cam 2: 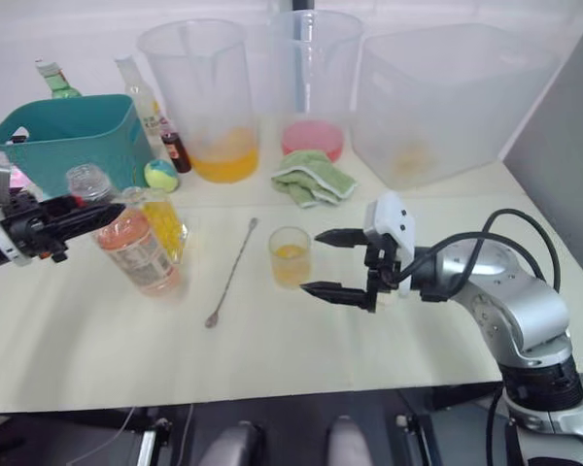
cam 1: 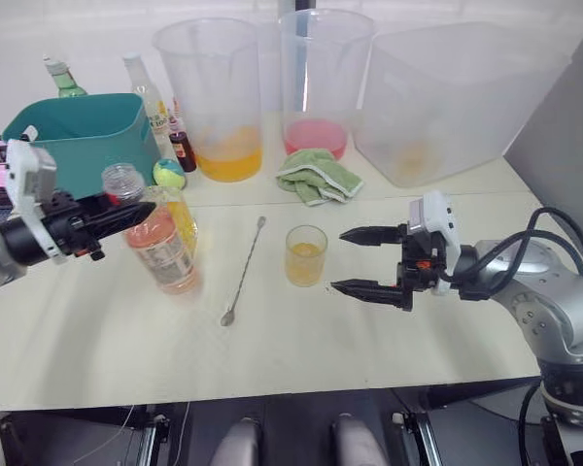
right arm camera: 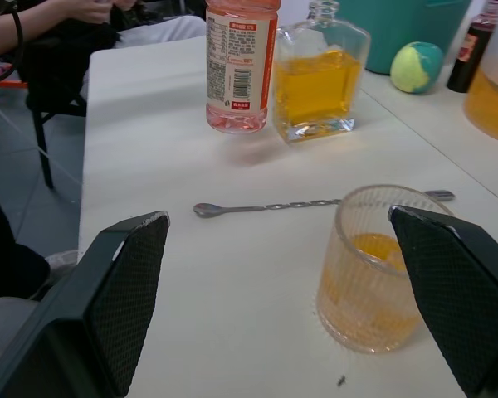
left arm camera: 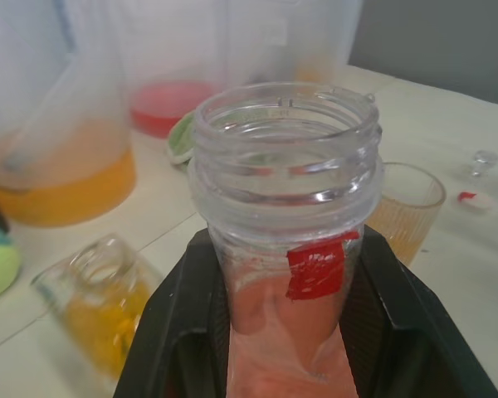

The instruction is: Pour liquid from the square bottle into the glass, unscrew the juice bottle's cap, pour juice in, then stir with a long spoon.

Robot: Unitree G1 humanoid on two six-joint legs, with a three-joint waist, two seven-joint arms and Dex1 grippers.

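Note:
My left gripper is shut on the neck of the juice bottle. The bottle is tilted, its mouth is open, and pink juice fills its lower part. Close behind it stands the square bottle with yellow liquid. The glass holds a little yellow liquid at the table's middle. Just right of the glass, my right gripper is open with nothing between its fingers. The long spoon lies flat between the bottles and the glass. A small white cap with a red mark lies on the table beyond the glass.
At the back stand a teal bin, two large pitchers and a big clear tub. A green cloth, a ball and a dark brown bottle lie before them. A seated person is to the left of the table.

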